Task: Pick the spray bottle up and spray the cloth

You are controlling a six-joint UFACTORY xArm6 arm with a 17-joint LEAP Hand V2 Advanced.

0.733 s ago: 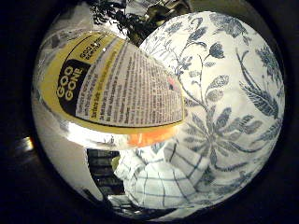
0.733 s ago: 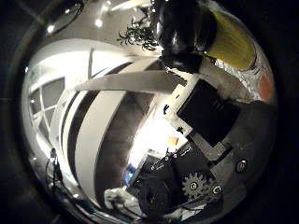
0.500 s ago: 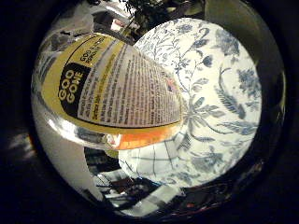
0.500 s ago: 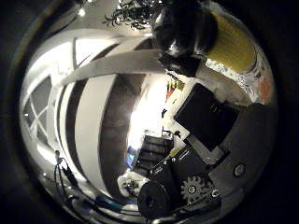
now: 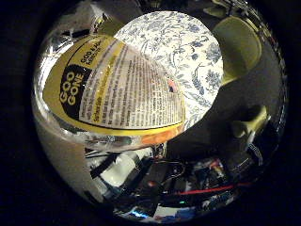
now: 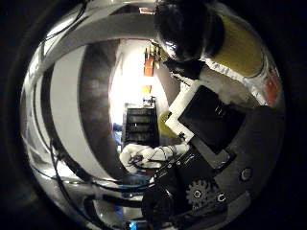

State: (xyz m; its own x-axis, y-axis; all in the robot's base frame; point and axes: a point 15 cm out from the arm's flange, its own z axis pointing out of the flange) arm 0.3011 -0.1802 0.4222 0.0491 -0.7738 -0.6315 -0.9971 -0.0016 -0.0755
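The spray bottle (image 5: 113, 89) fills much of the right little finger side palm view, close to the palm, showing its yellow and white printed label and orange liquid at its base. The white cloth with blue flower print (image 5: 179, 47) lies beyond it. In the right thumb side palm view the bottle's black spray head (image 6: 182, 29) and yellow body (image 6: 238, 48) lie against my hand (image 6: 211, 125). The hand's white and black fingers curl up to the bottle's neck.
A yellow-green chair (image 5: 240, 47) stands beside the cloth. A pale beige object (image 5: 249, 122) lies on the dark surface near it. A lit room with dark shelves (image 6: 139, 125) shows in the right thumb side palm view.
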